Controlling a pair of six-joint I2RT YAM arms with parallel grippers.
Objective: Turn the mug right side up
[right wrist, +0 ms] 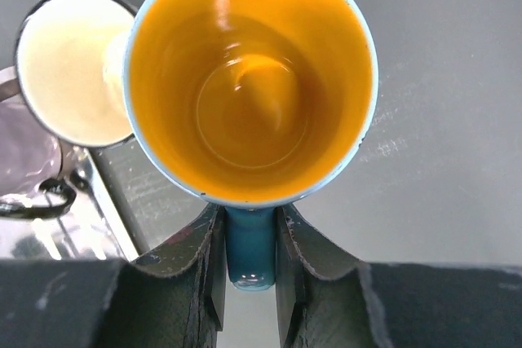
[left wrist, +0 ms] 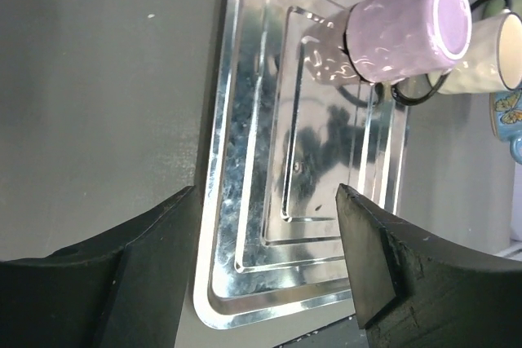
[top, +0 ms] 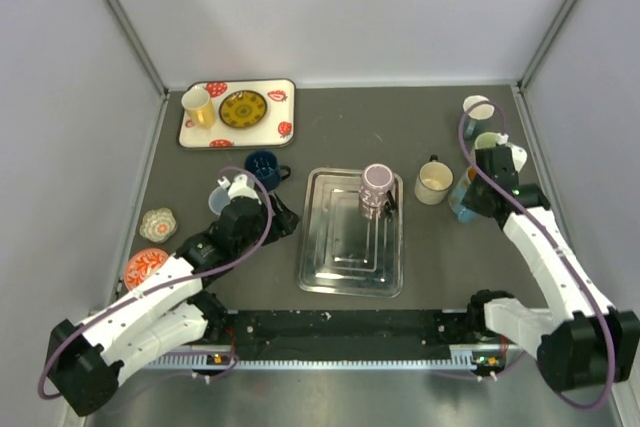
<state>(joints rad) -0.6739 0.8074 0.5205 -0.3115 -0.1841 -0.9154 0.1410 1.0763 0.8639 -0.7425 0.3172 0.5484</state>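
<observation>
Blue mug (right wrist: 245, 79), glossy orange inside. Where is it, and what has hold of it?

— Right of the top view, just beside the cream mug (top: 434, 182). The right gripper (right wrist: 249, 222) is pinched narrow on its blue handle, one dark finger on each side. Its round mouth faces the wrist camera. I cannot tell if it rests on the grey mat.

And working across from the left?

— Upper left, a white rectangular tray (top: 195, 132) printed with red strawberries carries a yellow cup (top: 198, 105) and a round yellow plate (top: 243, 109). Below that is a dark blue mug (top: 263, 169). The left gripper (left wrist: 265, 197) has its black jaws spread wide with nothing between them, just left of the steel tray (top: 320, 282).

What about that tray?

— It is shiny, stepped and rectangular, at the centre. A lilac speckled mug (top: 377, 187) with a black handle stands in its upper right part, a pale round end upward. Mouth or base, I cannot tell.
</observation>
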